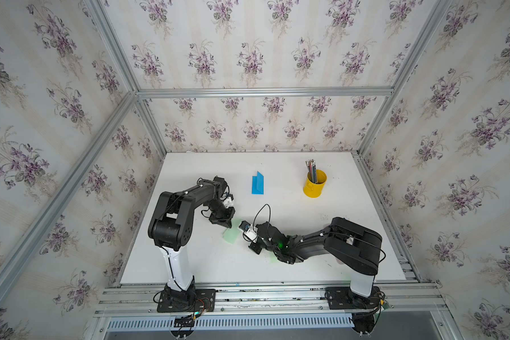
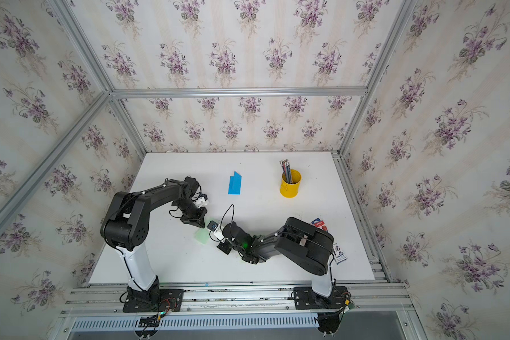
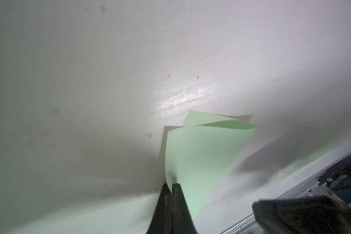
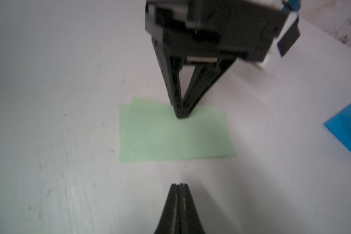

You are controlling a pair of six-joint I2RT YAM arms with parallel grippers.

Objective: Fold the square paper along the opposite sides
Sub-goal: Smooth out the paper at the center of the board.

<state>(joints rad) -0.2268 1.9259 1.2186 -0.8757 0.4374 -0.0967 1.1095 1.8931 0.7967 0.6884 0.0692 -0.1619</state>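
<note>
Green paper (image 4: 170, 137): folded in 2, layers slightly askew, lying on white table (image 1: 218, 265), front-centre, between both grippers. Left gripper (image 4: 181, 115): jaws closed together, tips down on paper near edge on left arm's side; whether a layer is nipped, cannot tell. Right gripper (image 4: 178, 185): jaws closed, empty, just short of paper's opposite edge, not touching. Blue folded paper (image 1: 257, 185) farther back, 1 flap raised. Yellow cup (image 1: 314, 185) back right, upright, holds bunch of pencils (image 1: 311, 169).
</note>
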